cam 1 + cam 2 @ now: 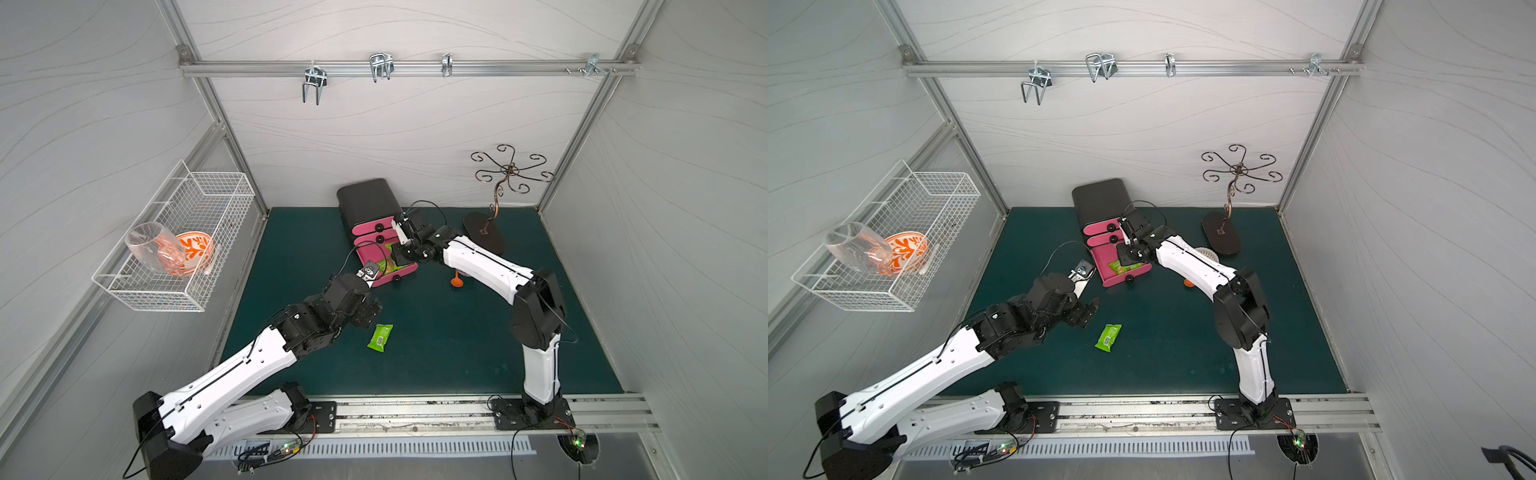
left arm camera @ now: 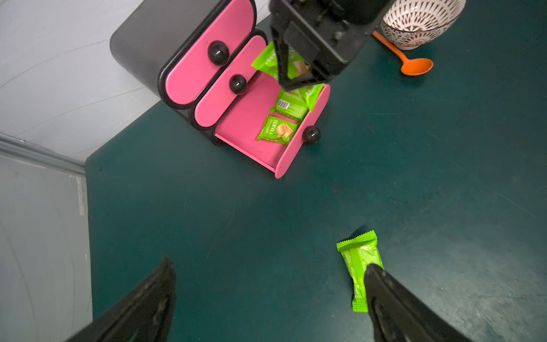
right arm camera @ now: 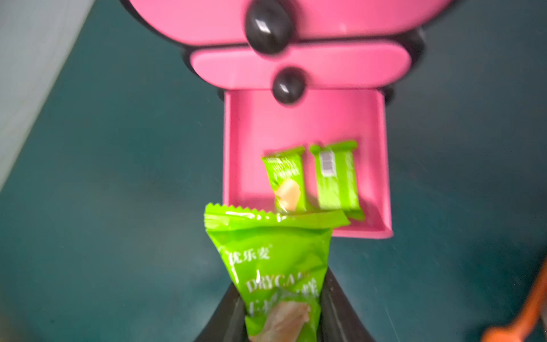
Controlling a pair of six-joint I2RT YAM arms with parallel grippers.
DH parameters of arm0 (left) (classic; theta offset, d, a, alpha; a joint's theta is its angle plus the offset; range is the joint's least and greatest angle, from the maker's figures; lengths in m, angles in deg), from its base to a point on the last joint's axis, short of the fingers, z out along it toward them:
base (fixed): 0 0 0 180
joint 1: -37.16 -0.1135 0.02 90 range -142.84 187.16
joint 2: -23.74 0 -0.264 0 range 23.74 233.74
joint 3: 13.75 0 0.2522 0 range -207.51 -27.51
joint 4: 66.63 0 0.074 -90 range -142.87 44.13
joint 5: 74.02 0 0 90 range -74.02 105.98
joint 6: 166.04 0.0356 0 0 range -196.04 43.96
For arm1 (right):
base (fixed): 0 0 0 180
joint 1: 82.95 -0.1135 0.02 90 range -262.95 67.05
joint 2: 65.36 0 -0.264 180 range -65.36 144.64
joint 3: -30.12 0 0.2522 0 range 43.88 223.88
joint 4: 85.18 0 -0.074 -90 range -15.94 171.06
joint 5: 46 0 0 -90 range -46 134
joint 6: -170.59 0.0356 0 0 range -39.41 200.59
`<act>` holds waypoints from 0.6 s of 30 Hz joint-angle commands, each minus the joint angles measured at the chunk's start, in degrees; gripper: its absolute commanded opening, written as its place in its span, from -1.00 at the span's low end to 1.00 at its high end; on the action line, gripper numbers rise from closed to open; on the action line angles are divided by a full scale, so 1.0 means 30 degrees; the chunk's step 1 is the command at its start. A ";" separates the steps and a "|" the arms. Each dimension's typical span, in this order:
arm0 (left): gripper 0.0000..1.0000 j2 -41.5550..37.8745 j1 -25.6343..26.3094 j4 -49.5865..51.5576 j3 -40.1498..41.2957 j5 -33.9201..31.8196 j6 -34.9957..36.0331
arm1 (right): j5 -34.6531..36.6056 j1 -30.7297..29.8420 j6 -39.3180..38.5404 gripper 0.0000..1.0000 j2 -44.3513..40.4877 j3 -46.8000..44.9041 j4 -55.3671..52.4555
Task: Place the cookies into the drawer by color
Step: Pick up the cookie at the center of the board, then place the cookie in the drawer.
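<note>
The pink bottom drawer [image 2: 242, 127] of the small black cabinet stands pulled out, with two green cookies [image 2: 278, 130] [image 2: 291, 106] lying inside near its front wall. Over the drawer's front, my right gripper [image 3: 281, 296] is shut on another green cookie packet [image 3: 272, 260], which sticks out past the fingertips. A further green cookie [image 1: 380, 337] lies flat on the teal mat. My left gripper [image 2: 269, 266] hovers open just left of that one, and one fingertip [image 2: 376, 275] overlaps its edge in the left wrist view. The two upper drawers are closed.
A patterned bowl [image 2: 420, 20] and an orange spoon [image 2: 414, 66] sit right of the cabinet, under the right arm. A bronze hook stand [image 1: 484, 230] is at the back right. A wire basket [image 1: 174, 245] on the left wall holds a glass and an orange bowl.
</note>
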State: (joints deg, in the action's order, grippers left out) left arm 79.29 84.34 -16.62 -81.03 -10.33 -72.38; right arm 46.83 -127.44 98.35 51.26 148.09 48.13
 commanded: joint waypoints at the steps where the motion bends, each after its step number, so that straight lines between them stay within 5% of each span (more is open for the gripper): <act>1: 0.99 -0.0717 -0.0070 -0.0178 -0.0152 -0.1697 -0.0443 | -0.1258 -0.0117 0.0890 -0.36 0.1902 0.1420 0.0043; 18: 0.99 -0.2452 -0.0128 -0.0282 0.0524 -0.2602 -0.0239 | -0.1529 -0.0915 0.0794 -0.27 0.6596 0.4630 0.1491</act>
State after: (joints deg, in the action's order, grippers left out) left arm 72.61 84.29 -16.27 -79.13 -17.52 -72.79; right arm 43.29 -129.86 100.66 70.04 160.76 51.61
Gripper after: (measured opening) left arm 0.994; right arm 0.357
